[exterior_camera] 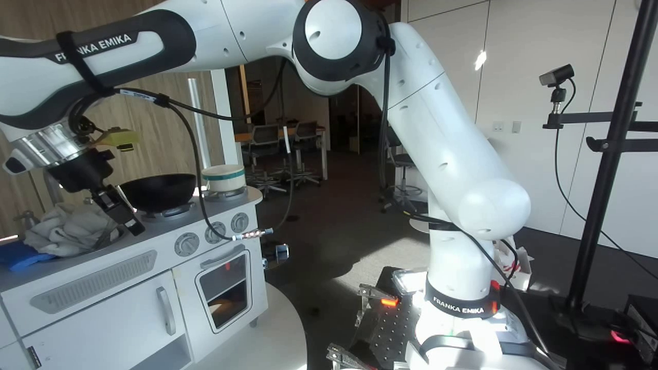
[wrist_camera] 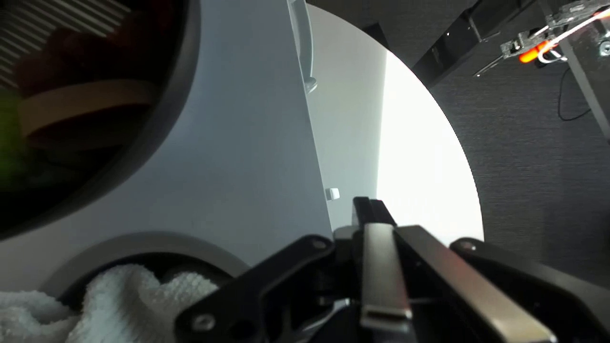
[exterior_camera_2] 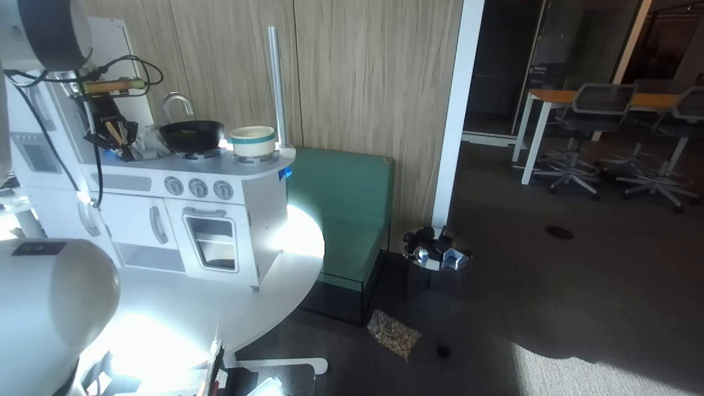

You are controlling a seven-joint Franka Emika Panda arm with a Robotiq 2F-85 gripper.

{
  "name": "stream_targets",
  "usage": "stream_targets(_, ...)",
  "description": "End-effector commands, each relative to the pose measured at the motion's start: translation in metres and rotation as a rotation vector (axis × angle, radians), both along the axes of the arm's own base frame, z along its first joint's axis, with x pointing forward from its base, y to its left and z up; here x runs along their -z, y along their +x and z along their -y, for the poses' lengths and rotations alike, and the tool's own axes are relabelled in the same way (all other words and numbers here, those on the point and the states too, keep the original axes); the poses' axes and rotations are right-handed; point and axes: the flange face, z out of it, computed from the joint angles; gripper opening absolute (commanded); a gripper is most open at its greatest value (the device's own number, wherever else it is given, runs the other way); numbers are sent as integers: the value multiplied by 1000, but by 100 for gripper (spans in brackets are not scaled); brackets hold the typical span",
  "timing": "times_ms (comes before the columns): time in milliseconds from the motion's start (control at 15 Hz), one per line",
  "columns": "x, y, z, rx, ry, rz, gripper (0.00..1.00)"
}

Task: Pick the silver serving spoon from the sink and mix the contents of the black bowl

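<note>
- The black bowl (wrist_camera: 176, 114), partly in the wrist view, holds a tan curved piece (wrist_camera: 86, 101) and something green (wrist_camera: 9, 138).
- A white towel (wrist_camera: 121, 305) lies bunched in the round sink (wrist_camera: 152, 241) beside it.
- There's the claw (wrist_camera: 370, 205), lower right, tips together.

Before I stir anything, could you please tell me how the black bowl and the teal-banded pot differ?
The black bowl is plain and dark, while the teal-banded pot is cream with a teal stripe. The bowl looks wider than the pot. The bowl's sides curve outward; the pot's sides stand nearly straight. Both sit on gray burners.
</note>
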Motion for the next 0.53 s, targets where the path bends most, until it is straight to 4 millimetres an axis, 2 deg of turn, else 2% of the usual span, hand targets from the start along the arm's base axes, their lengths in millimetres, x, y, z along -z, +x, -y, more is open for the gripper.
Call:
stream_targets(0, -14, -2, -6, 14, -30, 14, 0)
stream_targets(67, -16, -3, -7, 20, -27, 13, 23)
stream_targets(133, -18, -3, -7, 26, -24, 10, 21)
stream_targets(200, -18, -2, -7, 26, -15, 5, 34)
stream_targets(467, -23, 0, -10, 11, -10, 21, 64)
